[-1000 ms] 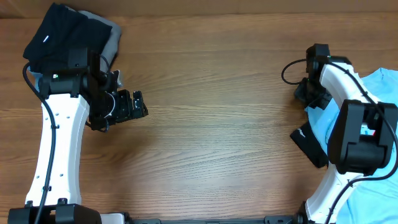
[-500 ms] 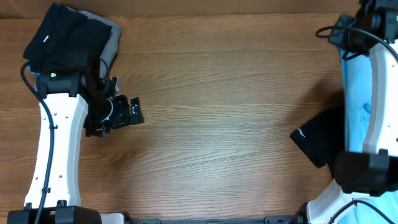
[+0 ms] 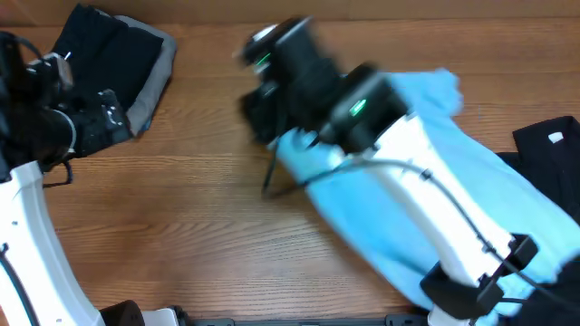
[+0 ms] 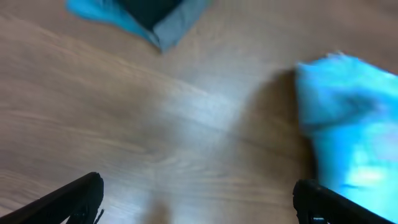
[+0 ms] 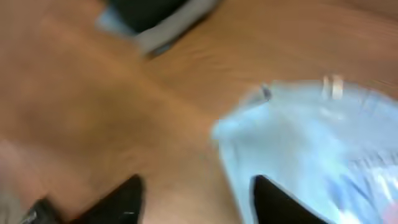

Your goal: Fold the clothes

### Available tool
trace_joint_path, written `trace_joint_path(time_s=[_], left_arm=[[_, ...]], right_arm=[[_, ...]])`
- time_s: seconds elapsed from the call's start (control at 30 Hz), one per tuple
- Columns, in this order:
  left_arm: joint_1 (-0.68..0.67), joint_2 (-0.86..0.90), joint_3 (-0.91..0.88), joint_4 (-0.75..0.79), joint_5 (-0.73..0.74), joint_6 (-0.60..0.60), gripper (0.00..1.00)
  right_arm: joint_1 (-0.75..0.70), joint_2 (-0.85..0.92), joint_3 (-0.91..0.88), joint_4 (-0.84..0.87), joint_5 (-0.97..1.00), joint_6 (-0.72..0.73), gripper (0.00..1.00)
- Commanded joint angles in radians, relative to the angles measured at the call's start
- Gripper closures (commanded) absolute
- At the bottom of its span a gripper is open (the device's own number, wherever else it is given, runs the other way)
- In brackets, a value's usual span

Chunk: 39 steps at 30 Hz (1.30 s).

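light blue t-shirt [image 3: 361,225] now mid-table under right arm [image 3: 426,190], left end effector [image 4: 199,196] and right end effector [image 5: 199,198] spread

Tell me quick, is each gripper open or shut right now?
Left gripper: open, holding nothing.
Right gripper: open, though blurred; the light blue T-shirt lies just ahead, not gripped.

Bench [image 3: 181,226]: brown wood-grain top, grain running left to right, with faint plank seams along it. Pale glare patch on it in the left wrist view. Both wrist views blurred; same surface fills their left parts.
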Motion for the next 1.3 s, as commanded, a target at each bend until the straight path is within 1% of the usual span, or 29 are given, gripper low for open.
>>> trace_joint_path(time_s=[0.0, 0.03, 0.1, 0.2, 0.27, 0.4, 0.5, 0.6, 0.7, 0.83, 0.93, 1.13, 1.27], left_arm=[[0.003, -0.011, 0.072, -0.003, 0.027, 0.005, 0.00], [0.003, -0.011, 0.076, -0.003, 0.048, 0.007, 0.00], [0.003, -0.011, 0.074, -0.003, 0.084, 0.023, 0.00], [-0.010, -0.008, 0.067, 0.000, 0.147, 0.031, 0.00], [-0.050, -0.003, 0.055, 0.009, 0.179, 0.064, 0.00], [-0.193, 0.028, 0.012, 0.033, 0.106, 0.076, 0.00], [-0.307, 0.083, -0.040, 0.045, -0.007, 0.075, 0.00], [-0.380, 0.169, -0.097, 0.046, -0.088, 0.060, 0.00], [-0.402, 0.261, -0.140, 0.050, -0.121, 0.033, 0.00], [-0.402, 0.424, -0.193, 0.063, -0.122, 0.018, 0.00], [-0.401, 0.529, -0.202, 0.097, -0.132, 0.014, 0.00], [-0.401, 0.687, -0.202, 0.171, -0.211, 0.016, 0.00], [-0.401, 0.770, -0.203, 0.191, -0.241, 0.015, 0.00]], right_arm=[[0.064, -0.031, 0.019, -0.005, 0.229, 0.037, 0.24], [0.069, -0.041, 0.023, -0.014, 0.272, 0.042, 0.21], [0.063, -0.067, 0.031, -0.035, 0.318, 0.057, 0.20], [0.005, -0.128, 0.041, -0.063, 0.320, 0.080, 0.19], [-0.044, -0.175, 0.041, -0.063, 0.319, 0.105, 0.19], [-0.157, -0.271, 0.041, -0.071, 0.301, 0.192, 0.19], [-0.237, -0.331, 0.041, -0.084, 0.232, 0.213, 0.19], [-0.299, -0.375, 0.041, -0.105, 0.180, 0.214, 0.19], [-0.338, -0.403, 0.041, -0.135, 0.160, 0.214, 0.19], [-0.374, -0.417, 0.041, -0.201, 0.161, 0.236, 0.19], [-0.389, -0.415, 0.038, -0.225, 0.161, 0.237, 0.19], [-0.407, -0.402, 0.038, -0.245, 0.162, 0.240, 0.19], [-0.442, -0.378, 0.038, -0.284, 0.164, 0.318, 0.19]])
